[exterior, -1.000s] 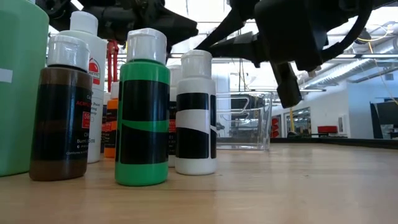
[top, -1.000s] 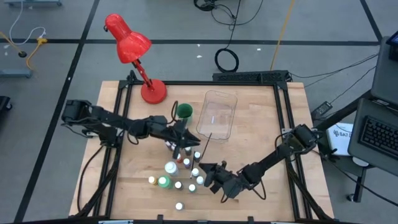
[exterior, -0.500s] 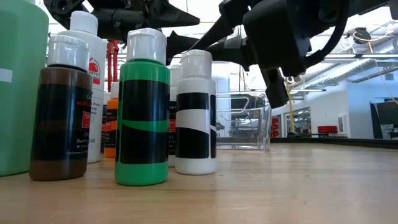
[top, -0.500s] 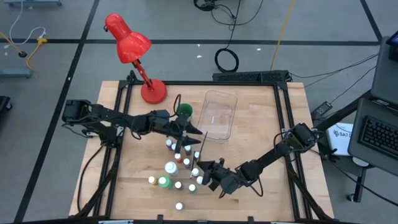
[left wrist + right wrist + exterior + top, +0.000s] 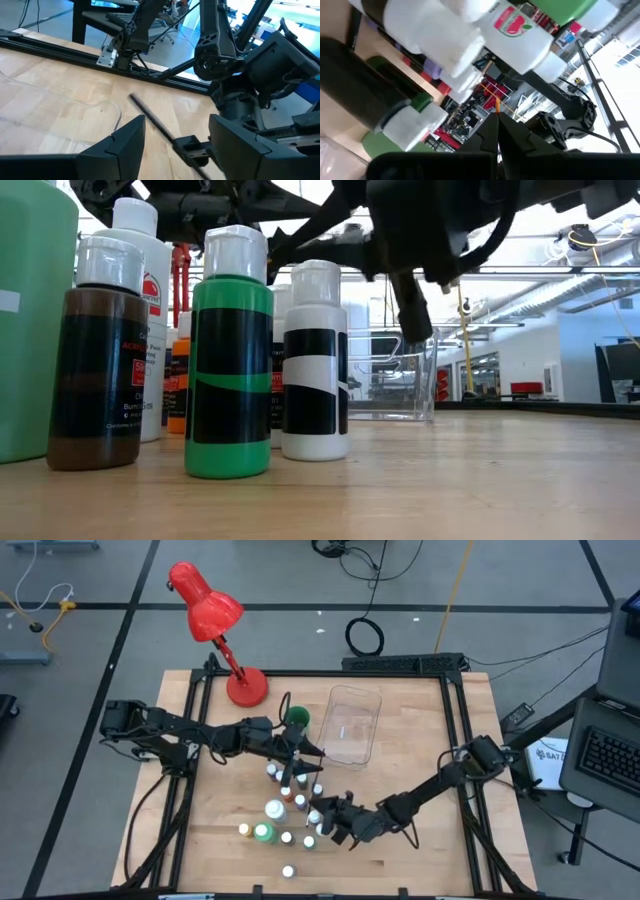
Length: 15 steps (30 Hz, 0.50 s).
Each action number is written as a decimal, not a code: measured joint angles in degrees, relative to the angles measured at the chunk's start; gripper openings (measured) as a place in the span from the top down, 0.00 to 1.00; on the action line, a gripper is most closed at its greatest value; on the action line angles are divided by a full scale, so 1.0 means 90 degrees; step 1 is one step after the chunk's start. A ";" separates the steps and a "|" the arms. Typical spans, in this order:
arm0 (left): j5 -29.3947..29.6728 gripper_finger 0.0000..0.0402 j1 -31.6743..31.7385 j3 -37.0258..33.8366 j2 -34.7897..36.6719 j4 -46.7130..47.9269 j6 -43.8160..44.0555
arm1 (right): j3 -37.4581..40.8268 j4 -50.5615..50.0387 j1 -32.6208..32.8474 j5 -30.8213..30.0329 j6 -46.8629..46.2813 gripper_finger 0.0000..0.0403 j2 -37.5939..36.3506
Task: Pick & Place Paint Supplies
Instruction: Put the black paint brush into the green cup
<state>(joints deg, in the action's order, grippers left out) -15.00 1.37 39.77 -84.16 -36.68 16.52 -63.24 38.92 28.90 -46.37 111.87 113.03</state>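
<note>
White-capped paint bottles (image 5: 285, 808) crowd between the open, empty left claw (image 5: 312, 753) and right claw (image 5: 325, 823), its grip unreadable.

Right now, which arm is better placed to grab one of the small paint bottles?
Right, probably. Its end effector sits beside the small bottles; the left end effector hovers farther back, near the clear tray.

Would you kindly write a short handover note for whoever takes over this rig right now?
Left gripper: open, over the table between the green cup and the clear tray; a brush shows ahead of its fingers, not gripped.
Right gripper: low at the edge of the paint bottles.
Done: no bottle shows in the tray.
Left: the bottles stand clustered on the table, to be picked and placed.
</note>
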 joint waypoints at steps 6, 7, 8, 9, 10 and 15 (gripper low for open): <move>0.0004 0.47 0.0000 0.0000 0.0000 -0.0095 -0.0158 | 0.0000 -0.0014 -0.0048 0.0025 -0.0091 1.00 0.0005; 0.0005 0.50 0.0000 0.0000 0.0000 -0.0104 -0.0158 | 0.0000 -0.0017 -0.0048 0.0031 -0.0139 1.00 0.0005; 0.0013 0.53 0.0000 0.0000 0.0000 -0.0110 -0.0158 | 0.0000 -0.0017 -0.0048 0.0040 -0.0189 1.00 0.0005; 0.0042 0.57 0.0000 0.0000 0.0000 -0.0120 -0.0161 | 0.0000 -0.0016 -0.0048 0.0041 -0.0235 1.00 0.0005; 0.0055 0.62 0.0000 0.0000 0.0000 -0.0144 -0.0160 | 0.0000 -0.0015 -0.0048 0.0041 -0.0274 1.00 0.0005; 0.0053 0.89 0.0000 0.0004 0.0002 -0.0223 -0.0281 | 0.0000 -0.0073 -0.0048 0.0029 -0.0407 1.00 0.0005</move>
<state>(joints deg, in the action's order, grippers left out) -14.52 1.37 39.80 -84.14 -38.69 13.99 -63.24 38.26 28.47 -46.11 108.21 113.08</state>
